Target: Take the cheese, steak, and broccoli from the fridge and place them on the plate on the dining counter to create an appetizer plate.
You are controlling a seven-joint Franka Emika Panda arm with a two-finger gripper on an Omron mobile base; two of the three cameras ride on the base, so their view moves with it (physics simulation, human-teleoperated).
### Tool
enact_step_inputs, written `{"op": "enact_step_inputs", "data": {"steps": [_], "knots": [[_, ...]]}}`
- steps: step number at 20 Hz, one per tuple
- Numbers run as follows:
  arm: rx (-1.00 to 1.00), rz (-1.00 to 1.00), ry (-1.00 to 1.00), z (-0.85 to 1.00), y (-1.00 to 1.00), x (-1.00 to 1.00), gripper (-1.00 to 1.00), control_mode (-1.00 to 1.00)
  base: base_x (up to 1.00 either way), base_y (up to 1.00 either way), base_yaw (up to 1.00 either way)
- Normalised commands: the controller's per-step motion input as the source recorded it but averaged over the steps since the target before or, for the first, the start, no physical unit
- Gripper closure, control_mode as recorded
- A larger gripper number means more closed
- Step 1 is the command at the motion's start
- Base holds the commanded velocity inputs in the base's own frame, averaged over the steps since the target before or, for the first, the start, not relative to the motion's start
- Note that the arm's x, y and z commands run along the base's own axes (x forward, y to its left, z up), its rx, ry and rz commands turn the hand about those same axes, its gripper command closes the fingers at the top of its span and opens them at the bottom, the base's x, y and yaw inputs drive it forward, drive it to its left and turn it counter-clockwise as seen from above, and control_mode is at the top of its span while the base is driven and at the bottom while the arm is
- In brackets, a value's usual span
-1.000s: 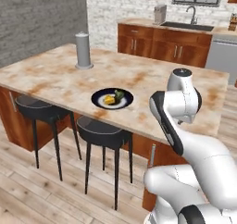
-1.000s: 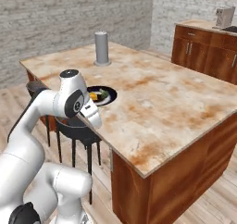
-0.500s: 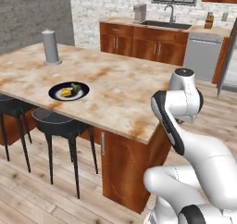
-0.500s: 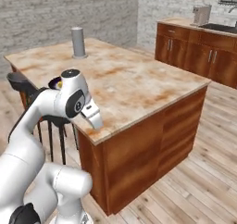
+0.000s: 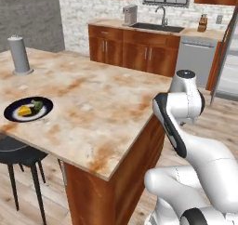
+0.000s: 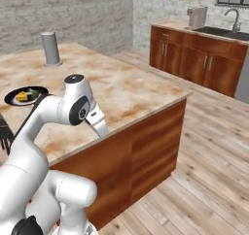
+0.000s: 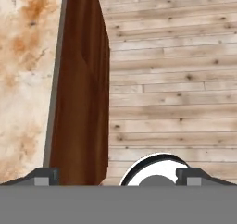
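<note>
The dark plate (image 5: 45, 110) (image 6: 11, 99) lies near the left edge of the marble dining counter (image 5: 102, 98) (image 6: 129, 91) (image 7: 23, 79). On it sit the yellow cheese (image 5: 24, 111) (image 6: 21, 97) and the green broccoli (image 5: 37, 105) (image 6: 33, 92). The steak is out of view. My gripper (image 6: 104, 132) (image 7: 118, 177) hangs open and empty just beside the counter's end, pointing down at its wooden side and the plank floor, far right of the plate. A grey steel door, apparently the fridge (image 5: 228, 56), shows at the right edge of the left base view.
A grey cylinder (image 5: 20, 56) (image 6: 50, 48) stands at the counter's far side. A black stool (image 5: 18, 156) sits below the plate's edge. Along the back wall run wooden cabinets (image 5: 135, 52) with a sink (image 5: 160, 26), coffee machine and dishwasher (image 5: 197, 56).
The whole scene has slid left in both base views as the base moved; the plate now lies far to the left. The gripper stays open and empty.
</note>
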Motion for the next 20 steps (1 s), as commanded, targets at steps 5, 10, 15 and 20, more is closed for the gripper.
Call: {"op": "enact_step_inputs", "data": {"steps": [5,10,15,20], "knots": [[0.0,0.0,0.0,0.0,0.0,0.0,-1.0,1.0,0.77,-1.0,0.0],[0.0,0.0,0.0,0.0,0.0,0.0,-1.0,1.0,0.62,-1.0,0.0],[0.0,0.0,0.0,0.0,0.0,0.0,-1.0,1.0,0.39,-1.0,-0.09],[0.0,0.0,0.0,0.0,0.0,0.0,-1.0,1.0,0.16,-1.0,-0.39]]}}
